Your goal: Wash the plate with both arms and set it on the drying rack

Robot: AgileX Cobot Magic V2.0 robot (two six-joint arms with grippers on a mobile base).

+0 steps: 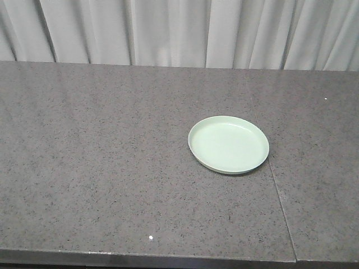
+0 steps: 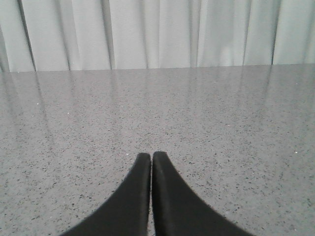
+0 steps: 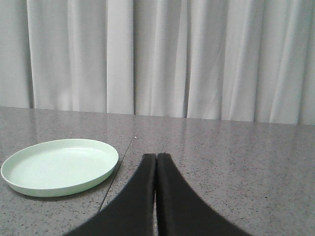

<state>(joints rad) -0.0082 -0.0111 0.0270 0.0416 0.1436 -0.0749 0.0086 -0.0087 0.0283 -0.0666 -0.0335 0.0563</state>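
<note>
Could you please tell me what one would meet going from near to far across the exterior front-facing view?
A white speck by the front edge of the counter → the plate, lying flat → the curtain behind the far edge.

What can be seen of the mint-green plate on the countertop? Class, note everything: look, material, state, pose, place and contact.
The plate is round, pale mint green, plain and smooth, with a low upturned rim; it looks like plastic. It is empty and looks clean, lying flat and right way up on the speckled grey stone countertop, right of centre, its right edge by a seam in the slab. Only the countertop touches it; the shut right gripper is apart from it.
</note>
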